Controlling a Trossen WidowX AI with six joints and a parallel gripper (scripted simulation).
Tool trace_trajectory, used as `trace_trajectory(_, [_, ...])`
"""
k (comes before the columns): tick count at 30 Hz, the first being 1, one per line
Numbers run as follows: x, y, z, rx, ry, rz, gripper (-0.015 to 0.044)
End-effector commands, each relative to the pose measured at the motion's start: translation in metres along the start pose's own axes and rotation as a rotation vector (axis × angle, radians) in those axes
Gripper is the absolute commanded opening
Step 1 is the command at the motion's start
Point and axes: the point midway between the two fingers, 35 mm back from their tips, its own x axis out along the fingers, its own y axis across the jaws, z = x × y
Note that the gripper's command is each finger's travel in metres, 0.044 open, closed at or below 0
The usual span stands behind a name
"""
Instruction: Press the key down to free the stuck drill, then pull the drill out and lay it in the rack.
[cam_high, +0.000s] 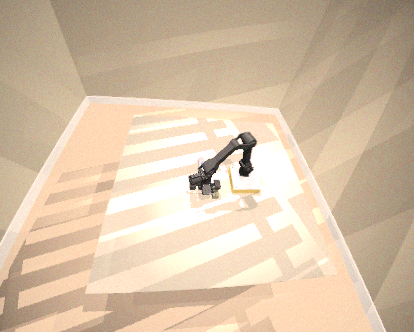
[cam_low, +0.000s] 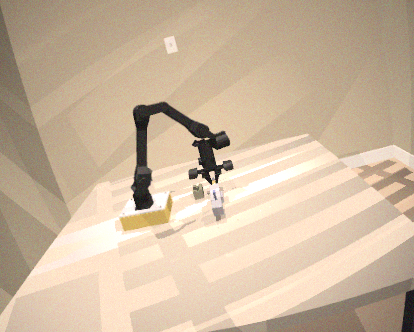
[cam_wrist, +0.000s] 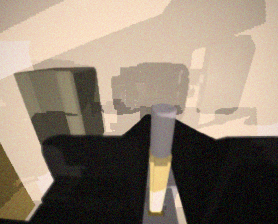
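My gripper (cam_low: 214, 181) (cam_wrist: 155, 119) is shut on a thin rod with a grey end and a yellow section, which I take to be the drill (cam_wrist: 163, 134). In the wrist view the rod stands between the black fingertips. In the exterior view the fingertips are just above the back end of a long pale lavender block (cam_low: 216, 202) with a dark mark on top. A grey-green faceted block (cam_low: 198, 191) (cam_wrist: 55, 100) stands left of the fingers in both views. Which block is the rack, and where the key is, I cannot tell. Contact between rod and block is hidden.
The arm's yellow base box (cam_high: 245, 190) (cam_low: 147, 220) with a white top stands to one side of the gripper. The pale table (cam_high: 175, 260) (cam_low: 280, 260) carries strong stripes of light and shadow. The gripper's shadow falls beyond the fingers in the wrist view.
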Motion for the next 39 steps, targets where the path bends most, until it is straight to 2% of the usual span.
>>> trace_trajectory(1, [-0.001,-0.001,0.006,0.003,0.003,-0.001,0.0])
trace_trajectory(30, [-0.005,-0.001,0.05,0.003,-0.001,-0.001,0.0])
trace_trajectory(39, [-0.01,0.0,0.047,0.003,-0.001,-0.001,0.0])
